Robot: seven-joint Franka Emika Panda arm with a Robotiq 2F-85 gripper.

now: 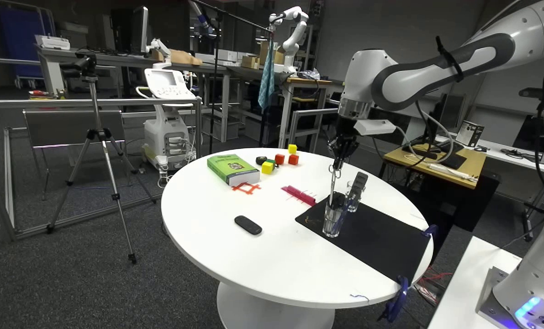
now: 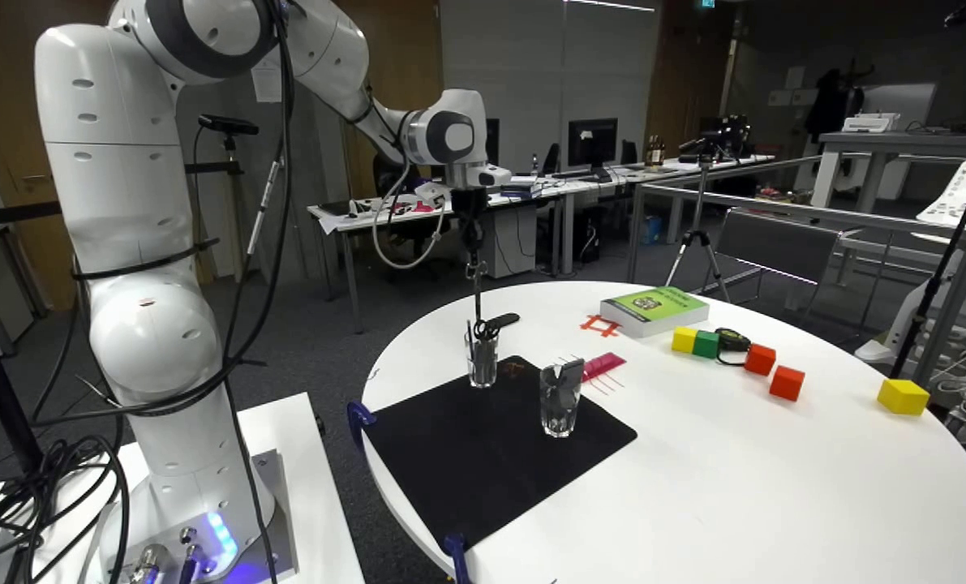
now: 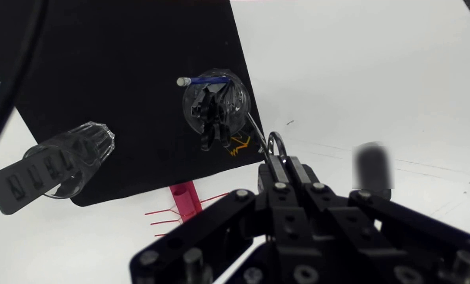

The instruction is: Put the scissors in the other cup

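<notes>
In an exterior view, the camera looked slantwise down across the whole round bench (image 1: 208, 228) from beyond its near edge, the robot base (image 1: 534, 278) past its right edge. In an exterior view set nearer, the robot base (image 2: 174, 495) stood past the left edge, the near edge cut by the frame; both shared black mat (image 1: 377, 237) and green book (image 1: 233, 169). The wrist view, closest, faced steeply down at the black mat, the gripper (image 3: 283, 158) at its bottom, the bench's edge crossing its upper right corner.
</notes>
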